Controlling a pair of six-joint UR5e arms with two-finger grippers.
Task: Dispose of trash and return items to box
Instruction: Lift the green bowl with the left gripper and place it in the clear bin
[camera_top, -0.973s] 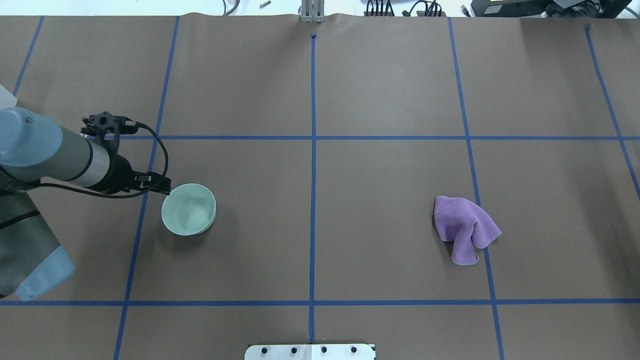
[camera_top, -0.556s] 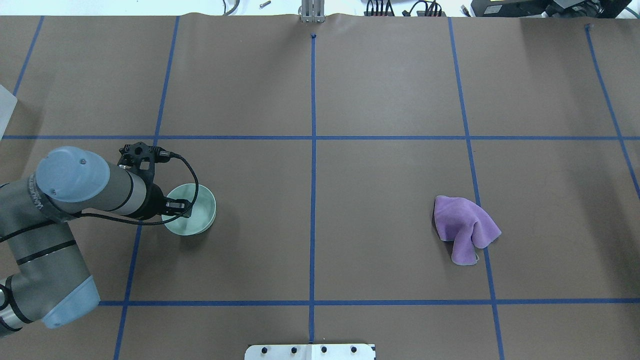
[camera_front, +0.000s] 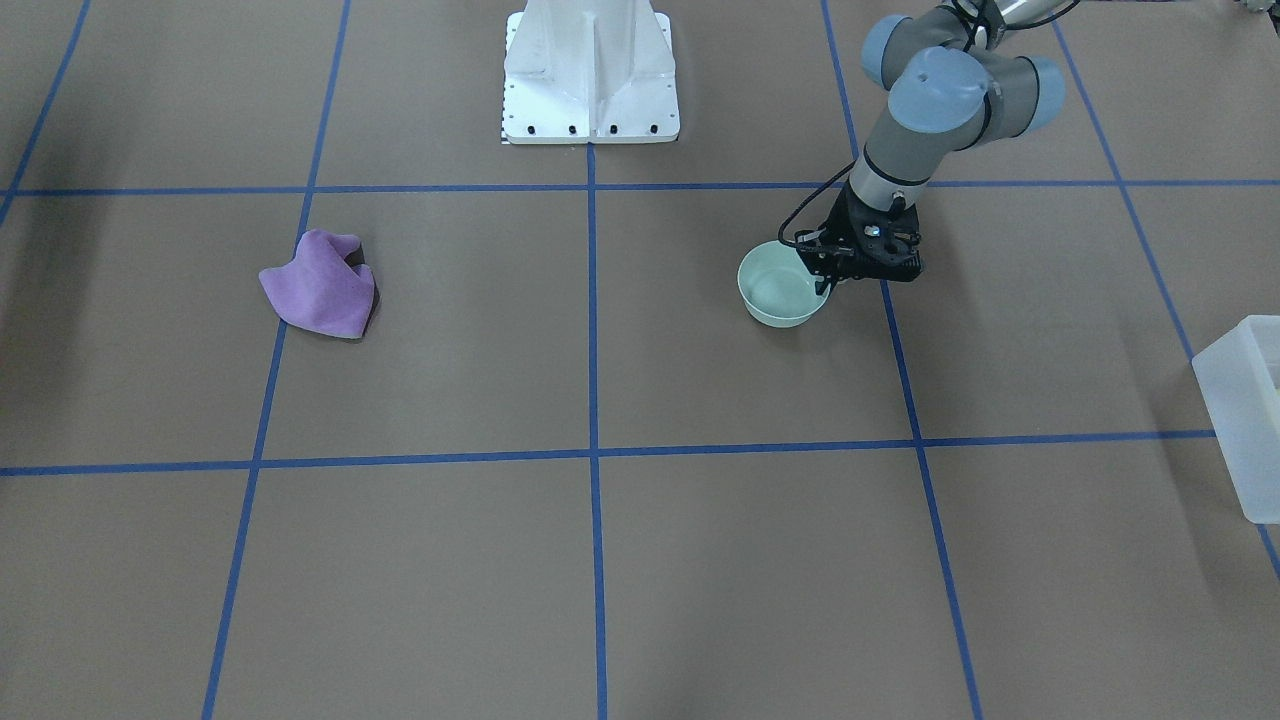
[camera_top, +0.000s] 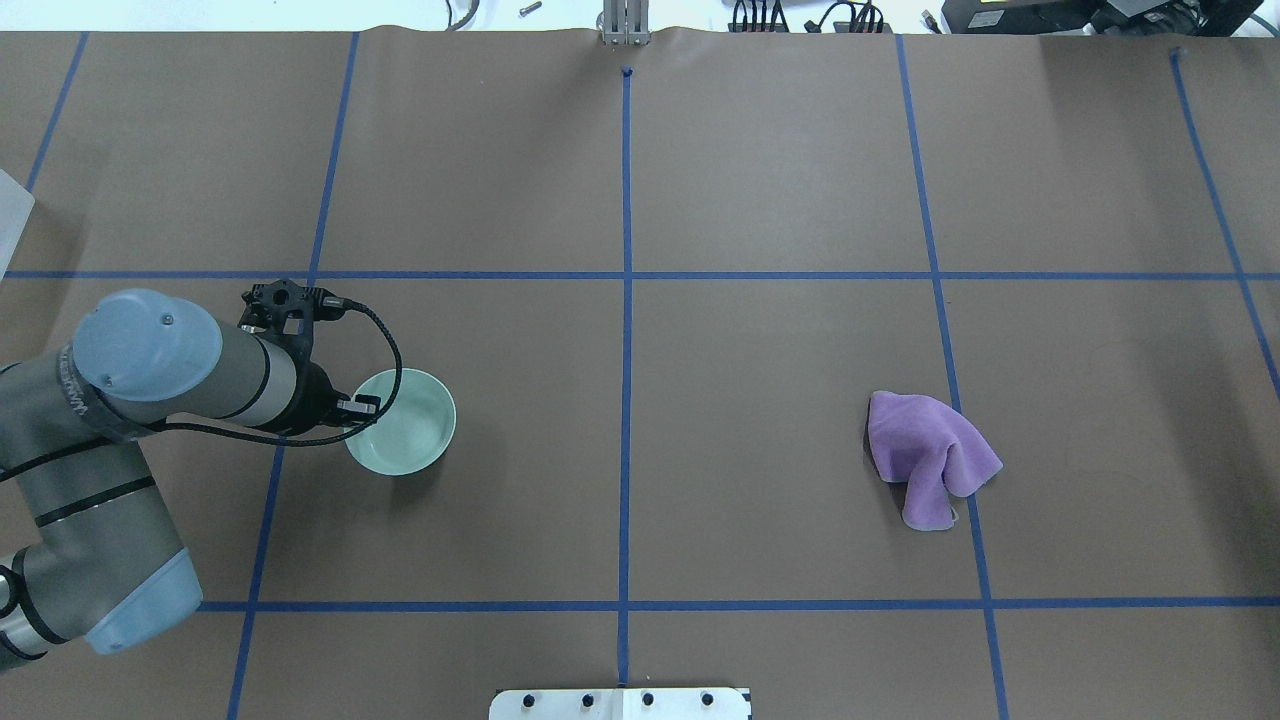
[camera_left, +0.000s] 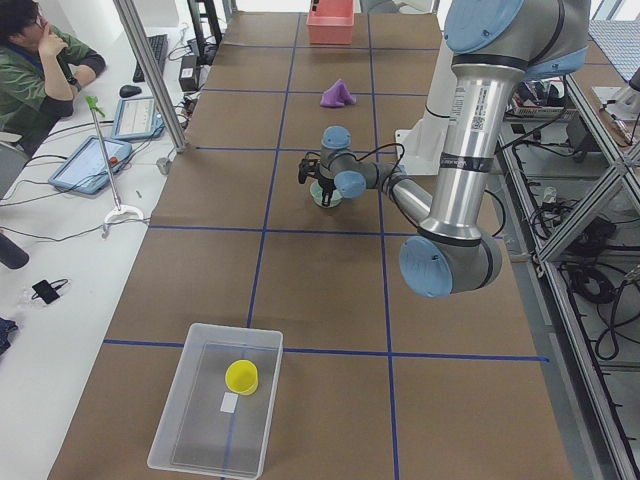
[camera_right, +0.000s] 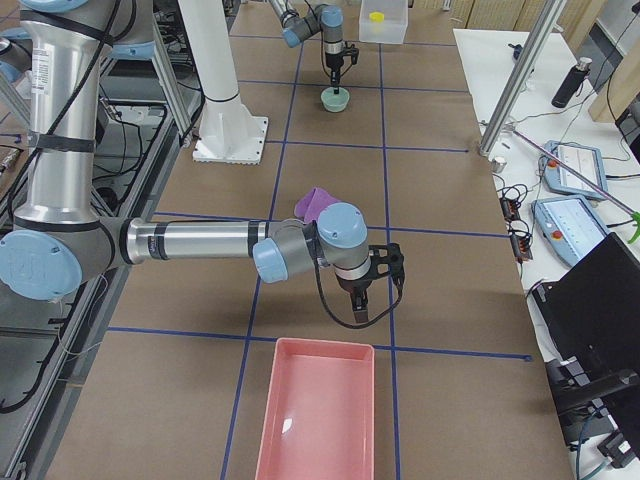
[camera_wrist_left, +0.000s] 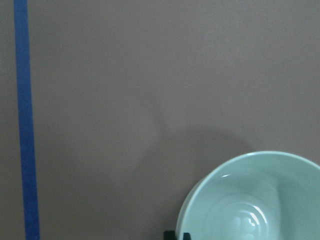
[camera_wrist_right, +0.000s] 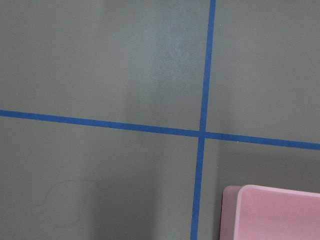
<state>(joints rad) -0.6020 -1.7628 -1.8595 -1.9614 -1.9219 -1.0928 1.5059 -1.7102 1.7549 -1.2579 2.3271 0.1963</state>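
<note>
The table (camera_top: 780, 180), covered with brown paper and divided by blue tape lines, carries everything. The left arm (camera_top: 170, 375) reaches from the robot's side over the left half of the table. The box (camera_left: 215, 395) stands at the table's left end, well apart from the arm's tool, and its long axis seems to run along the length of the table. A pink tray (camera_right: 320, 420) lies at the opposite, right end. The purple cloth (camera_top: 930, 455) lies crumpled in the right half, near the middle of the table's depth. The bowl (camera_top: 410, 435), pale green and empty, is in the left half. The left gripper (camera_front: 824, 286) is at the rim of the bowl on the side that faces the box; in the left wrist view its fingers stand close together, one on each side of the rim, so it appears to pinch the rim. The right gripper (camera_right: 372, 295) hangs between the cloth and the pink tray, and one cannot tell if it is open or closed. A yellow cup (camera_left: 241, 376) is inside the box. The coming move probably depends on one relation: the box lies from the bowl toward the left end, so the left arm is the nearer one to carry it there.
</note>
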